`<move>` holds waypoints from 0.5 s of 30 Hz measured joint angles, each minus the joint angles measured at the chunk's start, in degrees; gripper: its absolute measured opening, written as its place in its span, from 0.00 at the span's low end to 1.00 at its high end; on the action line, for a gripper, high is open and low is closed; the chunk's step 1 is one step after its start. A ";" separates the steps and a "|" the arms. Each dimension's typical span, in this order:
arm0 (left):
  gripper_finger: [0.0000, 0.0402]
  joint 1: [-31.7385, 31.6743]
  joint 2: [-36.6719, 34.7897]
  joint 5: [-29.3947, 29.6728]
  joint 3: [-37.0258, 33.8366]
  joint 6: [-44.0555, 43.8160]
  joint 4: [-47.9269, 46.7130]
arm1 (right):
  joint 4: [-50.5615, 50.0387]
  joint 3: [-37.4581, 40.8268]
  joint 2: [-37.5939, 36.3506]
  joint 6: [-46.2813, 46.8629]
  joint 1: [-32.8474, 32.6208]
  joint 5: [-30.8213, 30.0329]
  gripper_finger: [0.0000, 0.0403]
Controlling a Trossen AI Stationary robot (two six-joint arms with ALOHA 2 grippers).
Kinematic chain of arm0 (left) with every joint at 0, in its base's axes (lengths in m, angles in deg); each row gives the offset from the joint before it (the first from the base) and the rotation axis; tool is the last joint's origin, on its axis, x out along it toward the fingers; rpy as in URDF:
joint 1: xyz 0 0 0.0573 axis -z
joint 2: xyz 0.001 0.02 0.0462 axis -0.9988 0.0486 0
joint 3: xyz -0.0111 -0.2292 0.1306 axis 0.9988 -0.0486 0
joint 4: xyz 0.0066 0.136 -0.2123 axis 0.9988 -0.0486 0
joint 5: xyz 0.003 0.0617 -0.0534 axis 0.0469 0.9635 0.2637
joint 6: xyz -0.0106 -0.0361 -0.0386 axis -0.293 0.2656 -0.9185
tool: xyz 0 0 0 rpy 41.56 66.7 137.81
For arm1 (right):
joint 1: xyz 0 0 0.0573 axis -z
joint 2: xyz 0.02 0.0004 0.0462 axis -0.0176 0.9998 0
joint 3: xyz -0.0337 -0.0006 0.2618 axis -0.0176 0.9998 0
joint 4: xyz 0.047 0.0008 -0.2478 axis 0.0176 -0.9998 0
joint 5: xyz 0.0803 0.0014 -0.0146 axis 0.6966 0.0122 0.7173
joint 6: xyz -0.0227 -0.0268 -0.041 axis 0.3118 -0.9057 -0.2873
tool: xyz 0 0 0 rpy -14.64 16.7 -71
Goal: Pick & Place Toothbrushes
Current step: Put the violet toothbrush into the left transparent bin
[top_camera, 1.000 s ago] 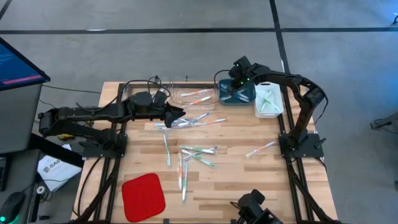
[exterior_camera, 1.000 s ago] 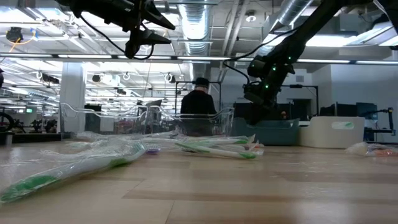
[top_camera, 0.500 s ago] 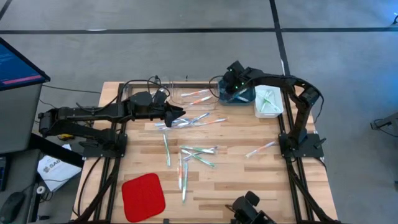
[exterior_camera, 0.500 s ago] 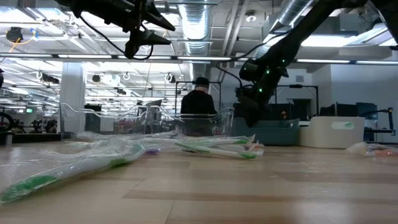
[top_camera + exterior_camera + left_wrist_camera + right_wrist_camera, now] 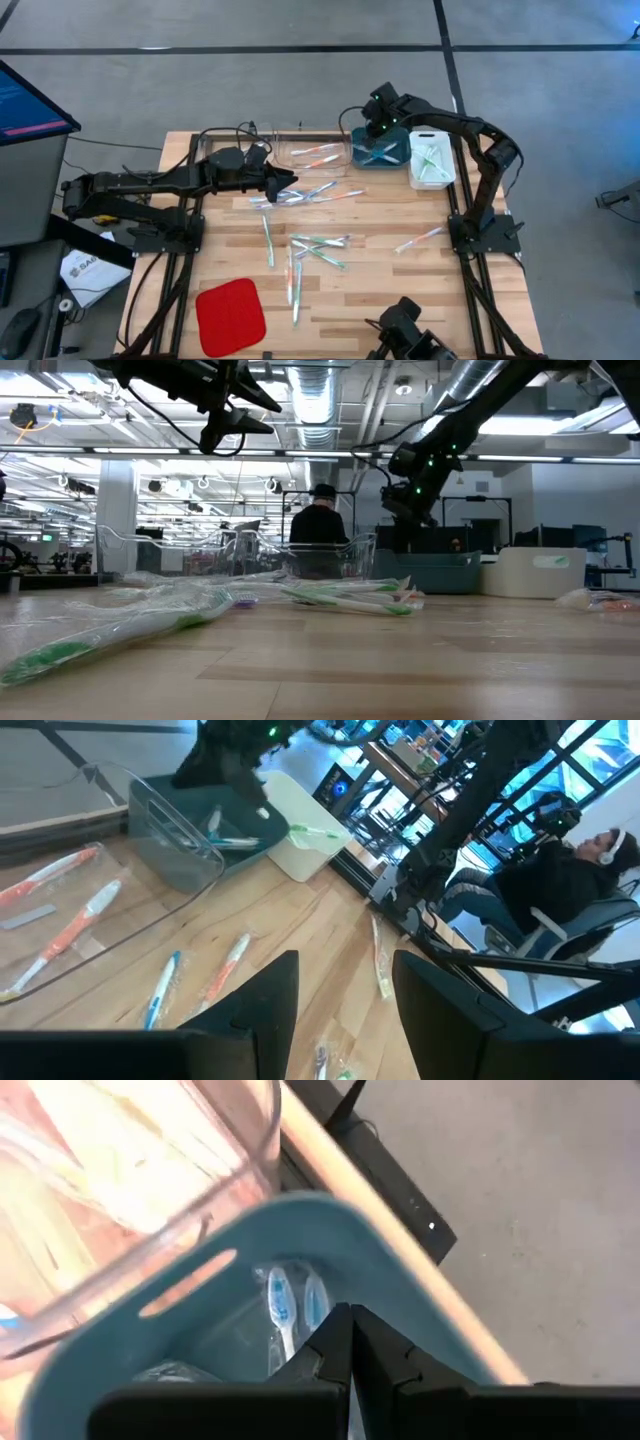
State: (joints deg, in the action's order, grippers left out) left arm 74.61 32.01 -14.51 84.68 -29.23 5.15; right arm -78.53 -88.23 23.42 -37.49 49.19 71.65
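Several toothbrushes (image 5: 318, 246) in clear wrappers lie scattered flat on the wooden table, and more lie near my left gripper (image 5: 320, 190). Some lie inside the clear bin (image 5: 312, 155), the blue bin (image 5: 382, 152) and the white bin (image 5: 430, 162) at the far edge. My right gripper (image 5: 374, 128) hangs shut above the blue bin with nothing between its fingers; its wrist view shows blue toothbrushes (image 5: 282, 1302) on the bin's floor below the fingertips (image 5: 350, 1320). My left gripper (image 5: 292, 182) hovers open above the table in front of the clear bin, holding nothing (image 5: 345, 970).
A flat red square pad (image 5: 230, 315) lies at the near left of the table. One toothbrush (image 5: 420, 238) lies apart toward the right edge. A person (image 5: 320, 530) stands beyond the far edge, and another sits off to the side (image 5: 570, 870).
My right gripper, still shut, first dipped over the blue bin toward the clear bin, then rose above the blue bin. The left arm has kept still.
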 joint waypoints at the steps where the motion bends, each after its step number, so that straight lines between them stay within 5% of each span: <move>1: 0.40 0.00 -0.01 0.02 0.00 0.00 0.00 | -0.18 -0.65 -0.59 -0.34 -0.02 0.02 0.00; 15: 0.40 -0.33 -0.01 -0.17 0.00 4.10 0.04 | -2.87 -4.05 -19.38 5.01 -0.55 0.12 0.00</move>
State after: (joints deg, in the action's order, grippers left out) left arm 74.29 32.00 -14.68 84.68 -25.13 5.19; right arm -81.39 -92.28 4.04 -32.48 48.64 71.78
